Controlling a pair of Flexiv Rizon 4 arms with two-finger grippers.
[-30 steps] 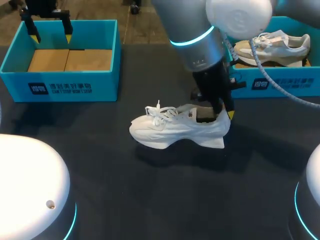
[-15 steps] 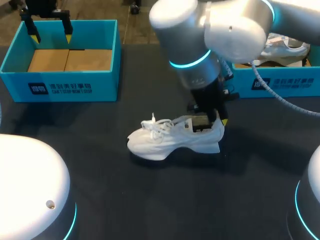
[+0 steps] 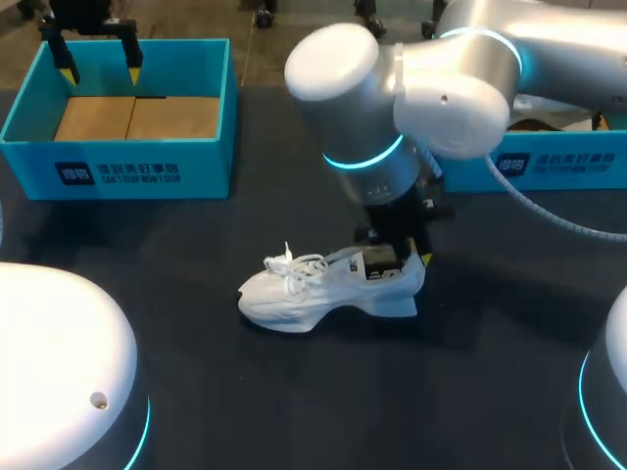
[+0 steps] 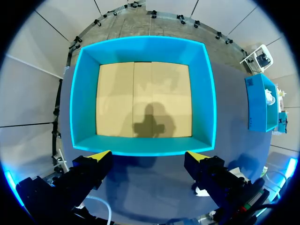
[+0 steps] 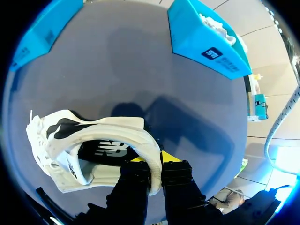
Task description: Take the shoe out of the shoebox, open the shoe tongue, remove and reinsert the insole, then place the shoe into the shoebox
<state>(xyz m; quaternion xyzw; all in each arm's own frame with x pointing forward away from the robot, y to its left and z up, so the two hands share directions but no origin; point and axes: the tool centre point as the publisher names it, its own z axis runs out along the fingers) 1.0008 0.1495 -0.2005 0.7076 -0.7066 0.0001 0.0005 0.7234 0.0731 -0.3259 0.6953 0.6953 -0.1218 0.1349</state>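
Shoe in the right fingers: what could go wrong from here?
The right fingers pinch only the white shoe's heel collar, so the shoe could twist or slip out. Its loose laces might snag. The right arm partly blocks the head view of the grip.

Even overhead light, soft shadow at 3 o'clock of the shoe (image 3: 294,294), shadow of my left gripper (image 4: 149,157) on the shoebox (image 4: 143,49) floor, cyan ring (image 3: 364,157) glowing

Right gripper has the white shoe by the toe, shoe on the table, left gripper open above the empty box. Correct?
Not the toe: the right wrist view shows the right gripper shut on the heel collar of the white shoe. Rest holds: shoe on the table, left gripper open above the empty box.
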